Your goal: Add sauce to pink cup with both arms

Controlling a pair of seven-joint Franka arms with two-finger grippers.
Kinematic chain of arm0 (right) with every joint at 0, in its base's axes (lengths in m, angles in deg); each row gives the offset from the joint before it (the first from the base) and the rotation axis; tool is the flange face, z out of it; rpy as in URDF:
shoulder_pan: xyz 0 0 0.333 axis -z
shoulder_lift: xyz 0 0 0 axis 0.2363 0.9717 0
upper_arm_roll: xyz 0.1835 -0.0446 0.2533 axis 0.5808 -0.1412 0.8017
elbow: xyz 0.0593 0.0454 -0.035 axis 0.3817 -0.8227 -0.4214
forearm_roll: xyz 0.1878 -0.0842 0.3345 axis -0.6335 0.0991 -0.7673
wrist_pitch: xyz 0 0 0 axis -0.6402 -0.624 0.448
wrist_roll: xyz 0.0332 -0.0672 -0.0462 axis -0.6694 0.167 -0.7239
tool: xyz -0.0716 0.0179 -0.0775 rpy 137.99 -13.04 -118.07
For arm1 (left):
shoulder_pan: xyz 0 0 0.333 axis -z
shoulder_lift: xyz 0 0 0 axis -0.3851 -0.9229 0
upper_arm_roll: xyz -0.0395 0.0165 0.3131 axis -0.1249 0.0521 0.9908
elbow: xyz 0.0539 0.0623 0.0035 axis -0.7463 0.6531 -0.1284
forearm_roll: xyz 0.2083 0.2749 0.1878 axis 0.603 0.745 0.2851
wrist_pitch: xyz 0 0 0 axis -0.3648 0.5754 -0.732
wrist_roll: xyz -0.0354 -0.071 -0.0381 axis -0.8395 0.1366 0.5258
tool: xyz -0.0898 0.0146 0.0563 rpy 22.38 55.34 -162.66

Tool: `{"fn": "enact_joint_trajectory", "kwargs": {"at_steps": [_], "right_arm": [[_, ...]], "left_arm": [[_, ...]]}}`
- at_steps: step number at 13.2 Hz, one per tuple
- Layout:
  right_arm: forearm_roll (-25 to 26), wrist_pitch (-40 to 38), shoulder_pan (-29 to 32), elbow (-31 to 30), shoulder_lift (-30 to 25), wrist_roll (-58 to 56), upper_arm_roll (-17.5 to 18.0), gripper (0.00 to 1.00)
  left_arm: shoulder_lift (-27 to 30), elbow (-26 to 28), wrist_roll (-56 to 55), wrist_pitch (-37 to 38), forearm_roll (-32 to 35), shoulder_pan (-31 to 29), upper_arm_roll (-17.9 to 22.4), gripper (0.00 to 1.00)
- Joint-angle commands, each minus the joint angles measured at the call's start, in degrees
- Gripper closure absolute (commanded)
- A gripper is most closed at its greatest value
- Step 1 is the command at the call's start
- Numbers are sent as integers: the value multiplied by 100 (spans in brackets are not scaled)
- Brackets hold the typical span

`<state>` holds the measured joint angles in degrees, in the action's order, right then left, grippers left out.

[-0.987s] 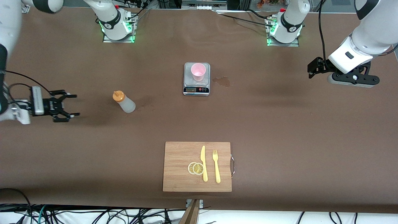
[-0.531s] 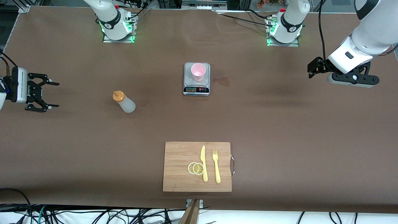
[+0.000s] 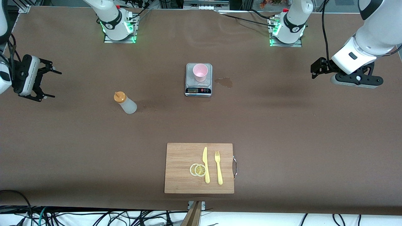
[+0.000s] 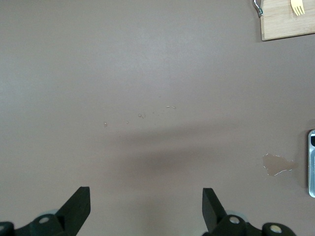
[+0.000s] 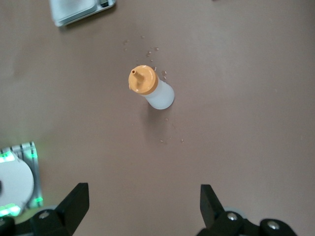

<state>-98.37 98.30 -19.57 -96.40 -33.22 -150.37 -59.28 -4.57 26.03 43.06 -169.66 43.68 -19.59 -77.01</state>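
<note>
The sauce bottle (image 3: pixel 125 102) stands upright on the brown table (image 3: pixel 282 125), orange nozzle (image 5: pixel 143 79) pointing straight up, toward the right arm's end. The pink cup (image 3: pixel 200 72) sits upright on a small scale (image 3: pixel 198 90); can't tell what's inside it. Right gripper (image 3: pixel 47 82) hangs over the table's edge, jaws wide apart, holding nothing. Left gripper (image 4: pixel 146 206) waits at its own end, jaws spread too.

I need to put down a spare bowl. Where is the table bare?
Bare brown tabletop lies between the wooden cutting board and the grey scale, and toward the left arm's end. Avoid the small spill beside the scale.
</note>
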Motion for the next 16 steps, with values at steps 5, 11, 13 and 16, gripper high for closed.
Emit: {"fn": "enact_joint_trajectory", "kwargs": {"at_steps": [5, 11, 13, 16], "right_arm": [[410, 80, -728, -376, -753, 4454, 3, 0], [1434, -481, -1387, 351, -833, 7720, 231, 0], [1631, -500, -1353, 406, -815, 7504, 75, 0], [1561, -605, -1344, 371, -841, 7045, -199, 0]], "left_arm": [[5, -63, 70, 115, -150, -34, 12, 0], [5, -45, 79, 133, -150, -60, 21, 0], [5, -36, 79, 116, -150, -122, 12, 0], [5, -63, 27, 124, -150, -96, -32, 0]]}}
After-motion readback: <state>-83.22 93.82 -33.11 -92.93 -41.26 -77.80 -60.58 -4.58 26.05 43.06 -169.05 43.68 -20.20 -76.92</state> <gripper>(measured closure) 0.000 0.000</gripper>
